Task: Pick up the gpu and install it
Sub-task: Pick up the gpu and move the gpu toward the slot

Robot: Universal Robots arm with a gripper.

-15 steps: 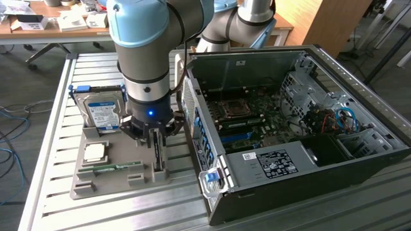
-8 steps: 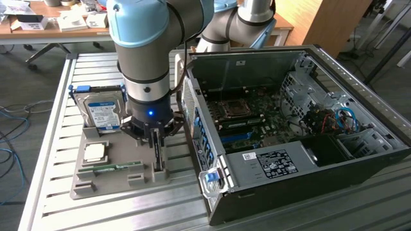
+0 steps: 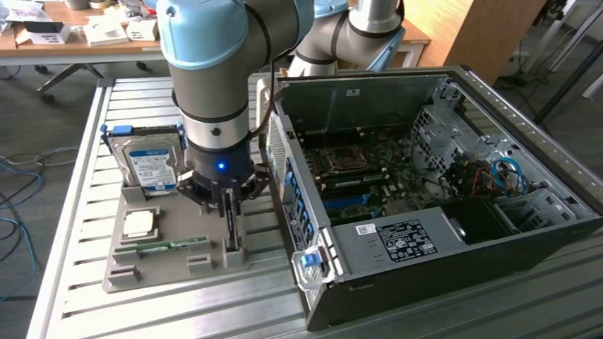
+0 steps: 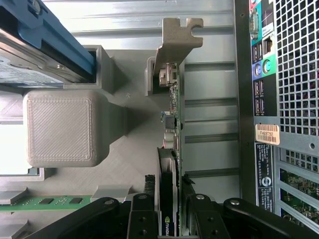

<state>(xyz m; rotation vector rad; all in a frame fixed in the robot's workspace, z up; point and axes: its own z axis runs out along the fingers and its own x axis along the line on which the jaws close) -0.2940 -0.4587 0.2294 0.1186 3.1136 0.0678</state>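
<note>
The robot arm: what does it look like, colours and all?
The arm is built of thick silver-grey tubes with pale blue caps at its joints. A small blue light glows near the wrist. The gripper is black, made of jointed metal links with round bolts.

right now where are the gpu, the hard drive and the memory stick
gpu (image 4: 173, 124), wrist view, on the card's edge, about midway along it
hard drive (image 3: 151, 169), exterior view, on its blue and white label
memory stick (image 3: 174, 245), exterior view, on the middle of the green strip
</note>
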